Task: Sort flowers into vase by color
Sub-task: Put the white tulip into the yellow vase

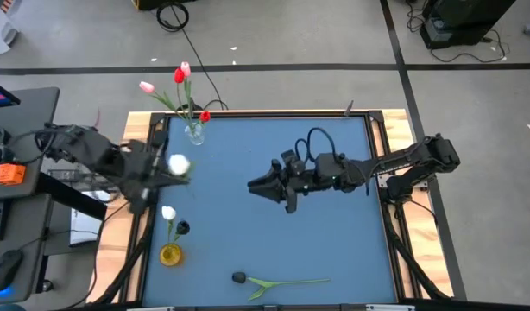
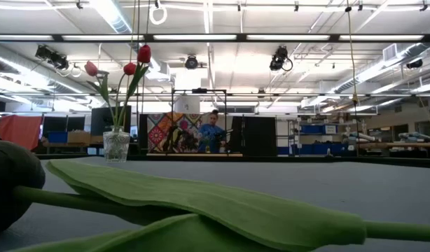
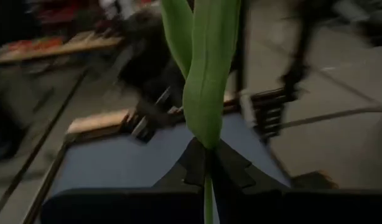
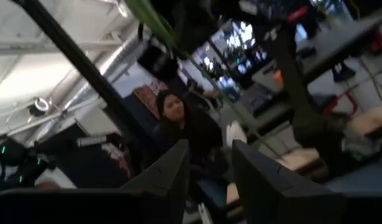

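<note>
My left gripper is at the table's left edge, shut on a white-headed tulip held clear of the table. Its green leaves rise past the fingers in the left wrist view. My right gripper hangs open over the table's middle, touching nothing. A clear glass vase at the far left holds red and pink tulips. A yellow vase near the left edge holds a white tulip. A dark-headed flower lies flat near the near edge, close before the low camera. My left gripper pinches the white tulip's green stem between its two fingers, just below where the leaves begin. The flower is lifted clear of the table. In the high view its white head shows on the far side of the fingers.
A dark-headed flower also stands in the yellow vase. The wooden table frame borders the blue mat. A person is in the room beyond the table. Between the two vases and to the right of the mat's middle lies bare mat.
</note>
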Robot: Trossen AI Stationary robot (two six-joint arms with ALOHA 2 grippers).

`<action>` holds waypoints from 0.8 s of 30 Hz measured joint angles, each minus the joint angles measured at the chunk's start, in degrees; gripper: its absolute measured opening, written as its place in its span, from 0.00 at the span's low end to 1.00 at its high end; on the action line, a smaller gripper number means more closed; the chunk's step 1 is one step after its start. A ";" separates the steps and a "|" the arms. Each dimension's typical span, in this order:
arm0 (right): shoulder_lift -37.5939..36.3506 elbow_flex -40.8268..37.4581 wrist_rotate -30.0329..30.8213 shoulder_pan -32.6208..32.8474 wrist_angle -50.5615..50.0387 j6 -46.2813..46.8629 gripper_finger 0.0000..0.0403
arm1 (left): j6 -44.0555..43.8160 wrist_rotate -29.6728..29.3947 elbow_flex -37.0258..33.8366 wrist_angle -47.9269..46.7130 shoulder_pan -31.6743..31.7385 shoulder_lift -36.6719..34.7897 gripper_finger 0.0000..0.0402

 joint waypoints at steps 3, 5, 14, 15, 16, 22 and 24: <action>0.02 0.00 -0.04 1.09 -2.26 0.84 0.32 | 0.30 8.06 0.00 2.24 -0.93 -1.75 0.04; 0.01 0.00 -0.04 1.74 -3.49 1.74 0.32 | -1.33 13.60 0.00 3.58 -1.28 -2.56 0.04; 0.02 -0.02 -0.08 4.30 -8.95 1.47 0.32 | 10.09 12.77 0.02 17.07 -1.44 -2.77 0.04; 0.02 -0.02 -0.22 4.60 -8.94 1.42 0.32 | 12.07 10.84 0.02 18.62 -1.43 -2.79 0.04; 0.02 -0.02 -0.29 4.86 -8.87 1.39 0.32 | 13.74 9.66 0.02 20.05 -1.42 -2.79 0.04; 0.02 -0.02 -2.48 6.09 -9.25 1.89 0.32 | 11.96 11.05 0.02 26.54 -1.86 -2.72 0.04; 0.02 -0.02 -2.99 6.65 -10.07 1.89 0.32 | 7.92 15.06 0.02 25.88 -2.58 -2.52 0.04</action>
